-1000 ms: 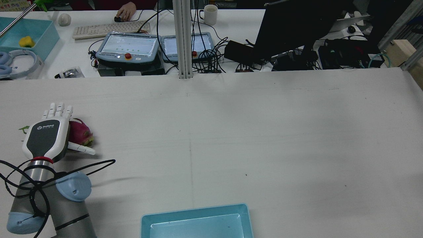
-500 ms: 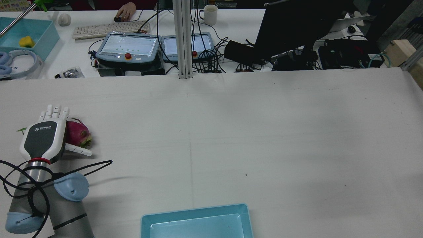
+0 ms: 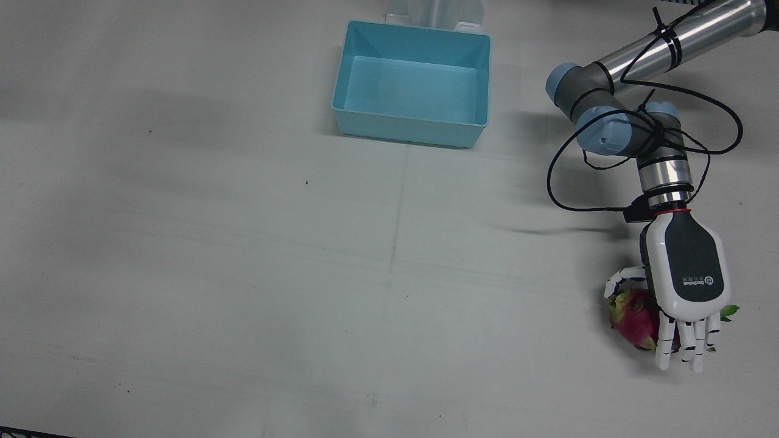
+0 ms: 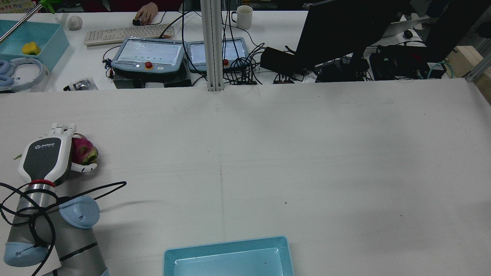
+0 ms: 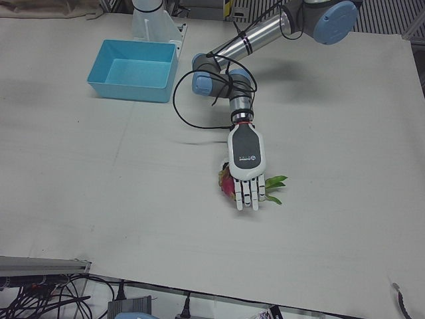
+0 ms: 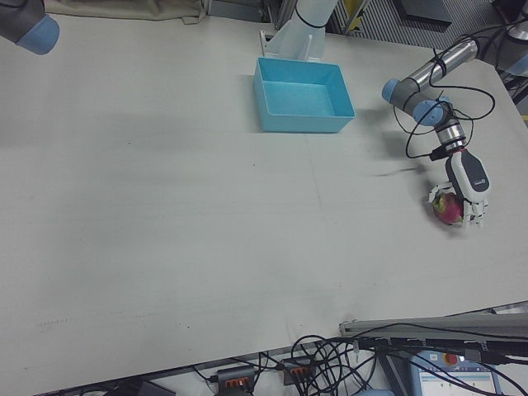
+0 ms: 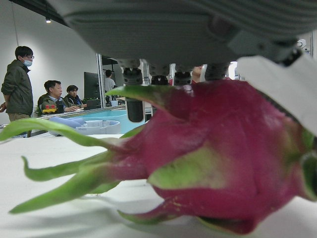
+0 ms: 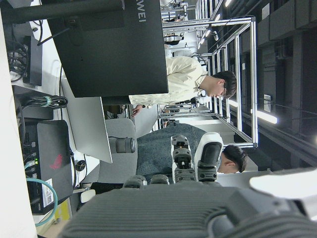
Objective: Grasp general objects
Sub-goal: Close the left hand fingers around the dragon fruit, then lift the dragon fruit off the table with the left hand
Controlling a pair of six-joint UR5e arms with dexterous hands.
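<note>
A pink dragon fruit (image 3: 632, 316) with green scales lies on the white table, at the far left of the rear view (image 4: 84, 150). My left hand (image 3: 684, 286) lies palm-down over it with the fingers (image 3: 688, 340) stretched past its far side and the thumb (image 4: 85, 167) curled against its near side. In the left hand view the fruit (image 7: 208, 158) fills the picture, resting on the table right under the palm. My right hand (image 8: 190, 163) shows only in its own view, raised, fingers apart, holding nothing.
An empty light-blue bin (image 3: 414, 91) stands at the robot's edge of the table, mid-width. Black cables (image 3: 645, 158) loop around the left wrist. An operators' desk with teach pendants (image 4: 149, 55) lies beyond the far edge.
My left hand has shifted left and dropped lower over the fruit. Its thumb, sticking out before, is now curled against the fruit, and the fruit has slid a little left with it.
</note>
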